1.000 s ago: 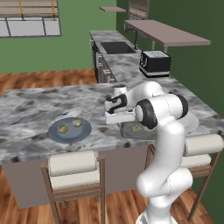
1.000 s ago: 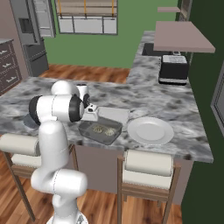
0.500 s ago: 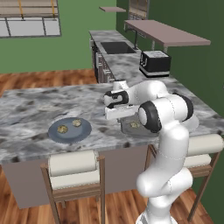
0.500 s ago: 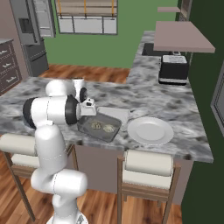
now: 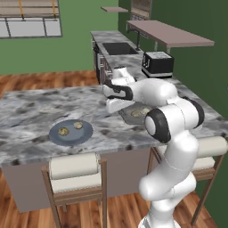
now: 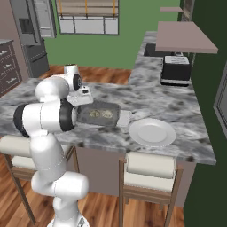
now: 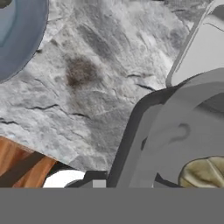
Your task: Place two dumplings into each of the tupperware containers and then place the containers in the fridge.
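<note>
Your gripper (image 5: 111, 106) has clamped its fingers on the tupperware container (image 6: 98, 116) and lifted it beside the white plate (image 6: 151, 132); dumplings (image 6: 101, 114) inside, fridge (image 6: 32, 35) next.

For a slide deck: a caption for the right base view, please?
Arm's shut gripper at the edge of a tub holding two dumplings, beside a white plate.

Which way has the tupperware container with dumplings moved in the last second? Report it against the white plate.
Yes. The tupperware container has risen: it lay level with the white plate, now it sits higher, apparently lifted.
</note>
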